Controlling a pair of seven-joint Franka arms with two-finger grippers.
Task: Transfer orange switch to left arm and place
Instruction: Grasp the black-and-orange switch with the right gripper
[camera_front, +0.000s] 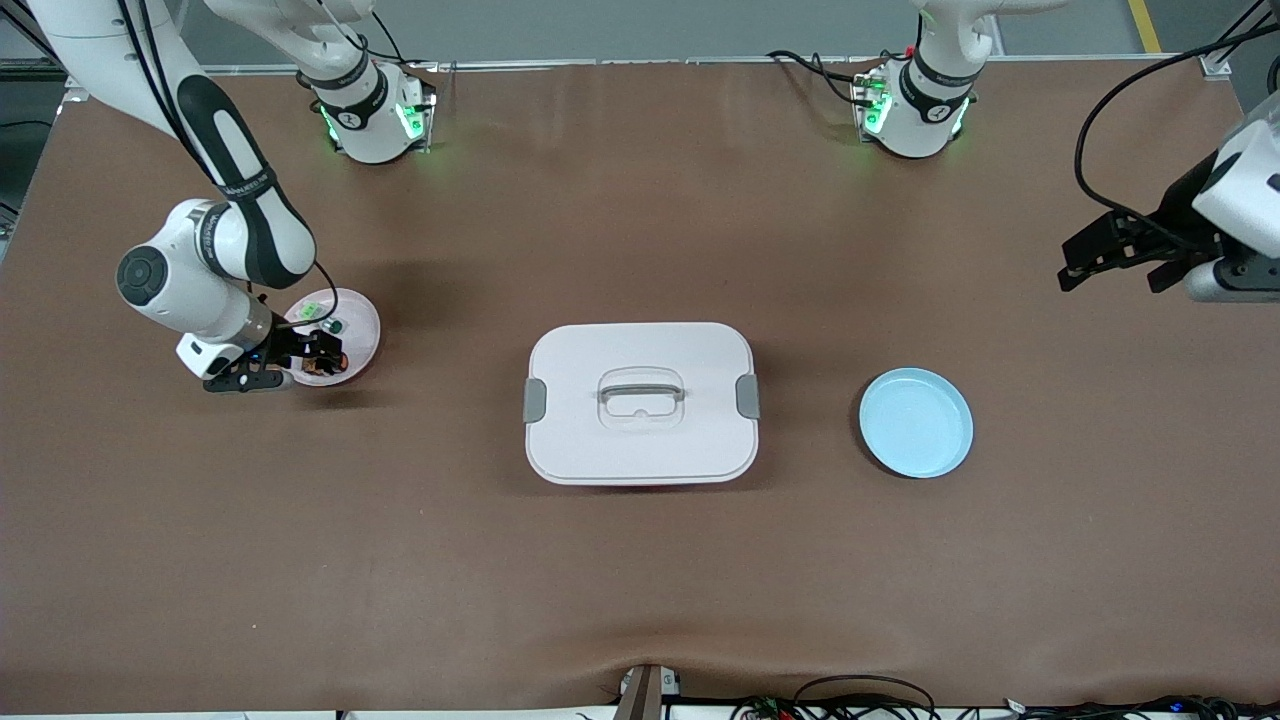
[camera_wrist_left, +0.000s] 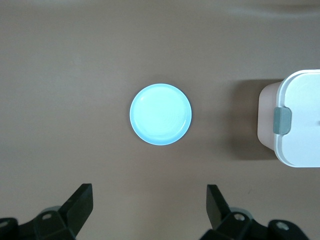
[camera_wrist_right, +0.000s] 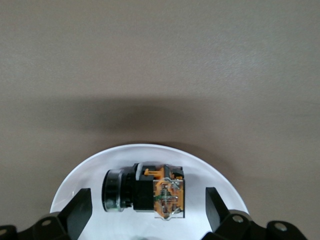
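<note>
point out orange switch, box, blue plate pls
orange switch (camera_wrist_right: 150, 192): right wrist view, on its black body, lying on the pink plate.
box (camera_front: 640, 455): front view, on the bare white lid below the handle.
light blue plate (camera_wrist_left: 160, 114): left wrist view, on its bare middle.

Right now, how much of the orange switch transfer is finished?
Nothing is transferred yet. The orange switch lies on the pink plate, and the open right gripper straddles it, ungrasped. The left gripper waits open above the table. Handover over the box and placement remain.
</note>
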